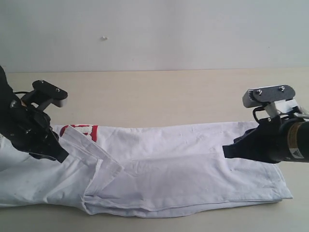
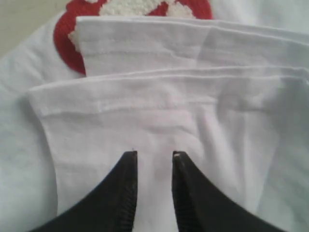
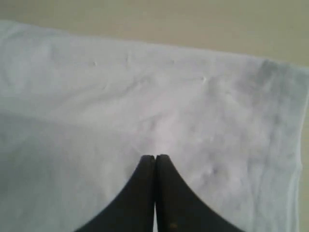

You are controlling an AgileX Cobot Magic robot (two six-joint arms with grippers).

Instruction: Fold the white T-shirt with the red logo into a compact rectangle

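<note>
The white T-shirt (image 1: 183, 159) lies folded into a long band across the table, its sides turned in. A bit of the red logo (image 1: 89, 131) shows at the left, above a folded-in sleeve (image 1: 84, 147). My left gripper (image 1: 62, 157) sits at that sleeve's edge. In the left wrist view its jaws (image 2: 154, 154) stand a little apart over the sleeve cloth (image 2: 145, 111), with the red logo (image 2: 67, 43) beyond. My right gripper (image 1: 226, 151) hovers over the shirt's right end. It is shut (image 3: 155, 157) with nothing between the fingers, white cloth (image 3: 145, 96) below.
Beige table (image 1: 159, 96) stretches behind the shirt up to a pale wall. The shirt's right hem (image 1: 285, 188) ends near the table's right side, and its front edge (image 1: 145, 212) lies close to the near edge of the view.
</note>
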